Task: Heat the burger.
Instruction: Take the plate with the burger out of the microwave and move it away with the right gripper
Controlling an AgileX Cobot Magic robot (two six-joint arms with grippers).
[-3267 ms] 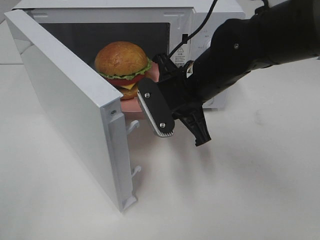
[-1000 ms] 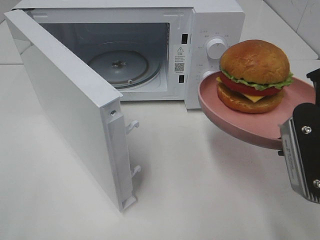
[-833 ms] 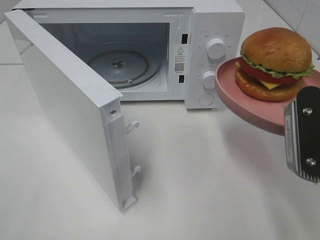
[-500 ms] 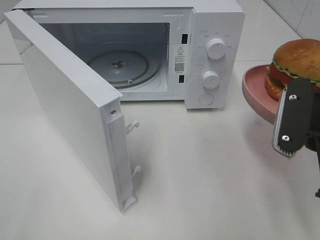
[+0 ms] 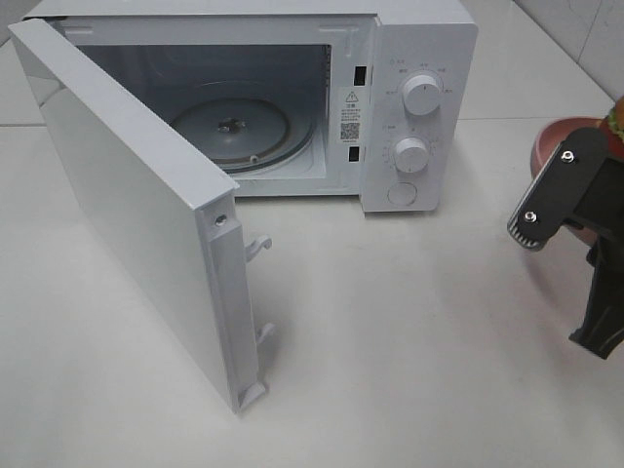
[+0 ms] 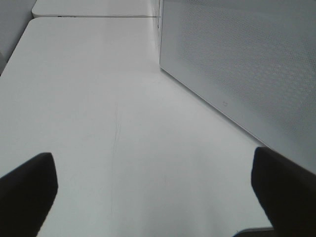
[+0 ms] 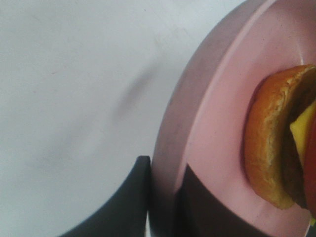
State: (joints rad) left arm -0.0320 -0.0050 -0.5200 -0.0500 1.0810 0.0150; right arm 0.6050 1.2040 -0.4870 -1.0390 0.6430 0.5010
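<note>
right wrist view: our right gripper is clamped on the pink plate's rim, the burger on it, right of the open microwave; our left gripper gapes, empty.

a: what sort of place is this?
b: a mock kitchen set up as a robot test station. a white microwave with its door swung open stands on a bare white counter, pale tiled wall behind.
a: homely?
b: no, too bare.
</note>
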